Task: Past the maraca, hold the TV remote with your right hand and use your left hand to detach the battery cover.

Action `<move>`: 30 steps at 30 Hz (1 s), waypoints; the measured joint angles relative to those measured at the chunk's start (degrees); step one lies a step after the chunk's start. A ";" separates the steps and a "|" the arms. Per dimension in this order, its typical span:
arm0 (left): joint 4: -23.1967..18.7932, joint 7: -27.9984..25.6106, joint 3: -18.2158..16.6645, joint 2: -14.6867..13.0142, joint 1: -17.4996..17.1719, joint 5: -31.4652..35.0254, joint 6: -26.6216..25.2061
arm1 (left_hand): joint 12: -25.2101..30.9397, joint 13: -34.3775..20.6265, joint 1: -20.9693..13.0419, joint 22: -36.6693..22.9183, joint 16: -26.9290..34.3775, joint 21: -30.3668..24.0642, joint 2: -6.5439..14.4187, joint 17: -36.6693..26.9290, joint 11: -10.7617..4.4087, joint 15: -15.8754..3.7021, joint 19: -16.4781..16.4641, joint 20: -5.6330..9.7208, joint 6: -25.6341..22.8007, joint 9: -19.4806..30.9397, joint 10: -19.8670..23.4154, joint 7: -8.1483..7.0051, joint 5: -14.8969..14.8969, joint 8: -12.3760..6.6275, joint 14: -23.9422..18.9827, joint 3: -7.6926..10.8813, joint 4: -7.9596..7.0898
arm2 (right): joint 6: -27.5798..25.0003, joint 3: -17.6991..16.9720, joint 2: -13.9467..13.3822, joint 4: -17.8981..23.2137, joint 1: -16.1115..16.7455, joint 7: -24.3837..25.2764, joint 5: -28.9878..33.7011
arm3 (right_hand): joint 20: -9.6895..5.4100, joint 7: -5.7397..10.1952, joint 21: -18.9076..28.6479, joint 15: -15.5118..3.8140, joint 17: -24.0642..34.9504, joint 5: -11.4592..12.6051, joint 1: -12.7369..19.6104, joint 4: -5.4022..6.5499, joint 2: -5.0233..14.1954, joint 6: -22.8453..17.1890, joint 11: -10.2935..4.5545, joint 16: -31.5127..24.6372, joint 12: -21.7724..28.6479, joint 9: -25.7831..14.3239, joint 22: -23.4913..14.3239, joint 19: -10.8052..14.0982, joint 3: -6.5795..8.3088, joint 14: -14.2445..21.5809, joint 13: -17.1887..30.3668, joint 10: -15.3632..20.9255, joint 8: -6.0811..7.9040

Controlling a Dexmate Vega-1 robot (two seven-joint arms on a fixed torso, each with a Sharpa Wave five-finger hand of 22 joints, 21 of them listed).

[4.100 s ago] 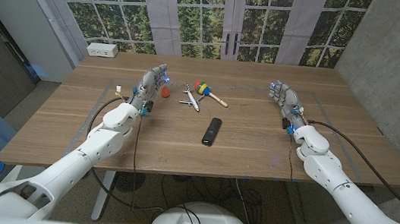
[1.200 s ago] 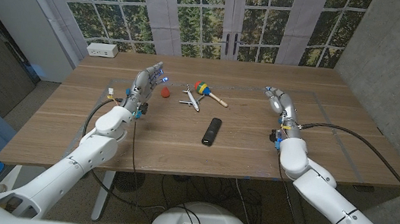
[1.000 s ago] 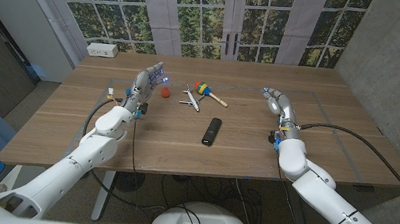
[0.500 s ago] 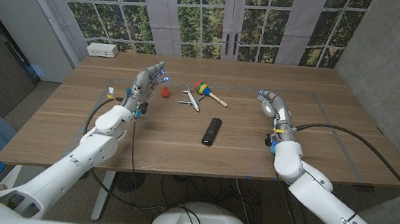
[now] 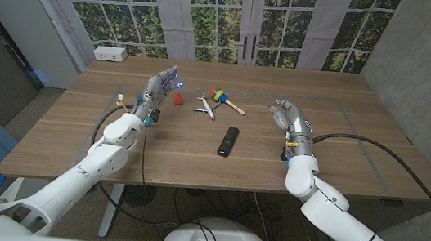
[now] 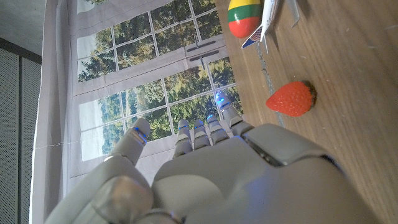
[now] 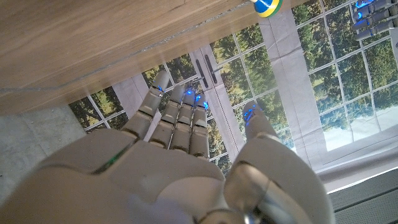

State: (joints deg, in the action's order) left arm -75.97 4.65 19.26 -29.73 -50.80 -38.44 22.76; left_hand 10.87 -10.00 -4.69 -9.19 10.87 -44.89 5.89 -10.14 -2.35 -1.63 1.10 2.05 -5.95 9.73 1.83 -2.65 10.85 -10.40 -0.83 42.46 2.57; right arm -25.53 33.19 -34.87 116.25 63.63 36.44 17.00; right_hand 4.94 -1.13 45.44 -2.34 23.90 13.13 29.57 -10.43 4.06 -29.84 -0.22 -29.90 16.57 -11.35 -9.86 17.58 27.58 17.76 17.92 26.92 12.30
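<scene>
A black TV remote [image 5: 228, 140] lies near the middle of the wooden table [image 5: 195, 155], lengthwise toward me. Beyond it lies the maraca [image 5: 224, 98], with a striped red, yellow and green head [image 6: 244, 17] and a pale handle. My right hand [image 5: 288, 115] is raised to the right of the remote, fingers apart, holding nothing. In the right wrist view its fingers [image 7: 180, 121] reach toward the windows. My left hand [image 5: 159, 87] stands at the far left of the remote, open, fingers [image 6: 202, 134] straight, with nothing in it.
A toy airplane [image 5: 206, 105] lies between the maraca and my left hand. A red strawberry [image 6: 291, 101] sits just past the left hand. A white power strip [image 5: 110, 54] rests at the table's far left corner. Cables trail from both arms.
My right arm has swung inward, bringing the open right hand leftward toward the remote. The left hand has stayed about where it was. The remote has not moved.
</scene>
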 measured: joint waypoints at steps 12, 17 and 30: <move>0.95 0.87 0.04 0.44 0.28 -0.32 0.82 | 0.00 0.00 0.00 0.00 0.00 0.27 0.00 0.00 -0.21 -0.22 -0.31 -0.31 0.00 0.00 0.21 0.00 0.00 0.00 -0.22 -0.01 0.47 | -5.81 3.27 0.32 2.28 -0.11 0.76 6.40 | -0.01 0.03 -0.42 -0.02 0.43 -1.09 0.73 0.79 -1.97 -1.91 -1.52 -0.66 1.46 -0.26 -0.16 0.00 -1.61 1.41 0.99 2.18 0.89; 1.23 1.20 0.04 0.50 0.30 -0.46 1.07 | 0.00 0.00 0.00 0.00 0.00 0.43 0.00 0.00 -0.21 -0.22 -0.31 -0.31 0.00 0.00 0.21 0.00 0.00 0.00 -0.22 -0.01 0.47 | -7.71 4.51 0.27 3.14 -0.10 0.35 8.61 | -0.01 0.50 -0.95 -0.02 0.70 -2.17 0.23 0.95 -4.17 -2.99 -2.13 -1.09 2.26 -0.45 -0.16 0.00 -3.02 1.40 1.64 3.19 1.33; 1.50 2.12 -0.13 0.61 0.01 -0.99 1.88 | 0.00 0.00 0.00 0.00 0.00 0.88 0.00 -0.01 -0.21 -0.21 -0.31 -0.31 0.01 0.00 0.21 0.00 0.00 0.00 -0.21 -0.25 0.71 | -13.08 7.69 1.02 4.45 0.04 -0.29 14.91 | 0.09 2.07 -2.88 -0.02 2.25 -1.61 -0.03 1.12 -9.32 -5.78 -4.08 -1.99 5.11 -2.32 -0.15 -0.95 -6.48 2.84 5.10 6.16 4.57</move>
State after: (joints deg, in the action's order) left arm -74.47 6.77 19.12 -29.12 -50.78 -39.43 24.64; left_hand 10.87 -9.99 -4.69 -9.19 10.87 -44.02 5.89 -10.15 -2.56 -1.85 0.79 1.74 -5.95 9.73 2.03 -2.65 10.85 -10.40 -1.04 42.21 3.28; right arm -38.61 40.88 -33.85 120.70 63.68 36.15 31.92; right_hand 5.03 0.94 42.56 -2.36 26.15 11.52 29.54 -9.32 -5.26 -35.62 -4.30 -31.89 21.68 -13.67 -10.01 16.63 21.10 20.60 23.02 33.08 16.88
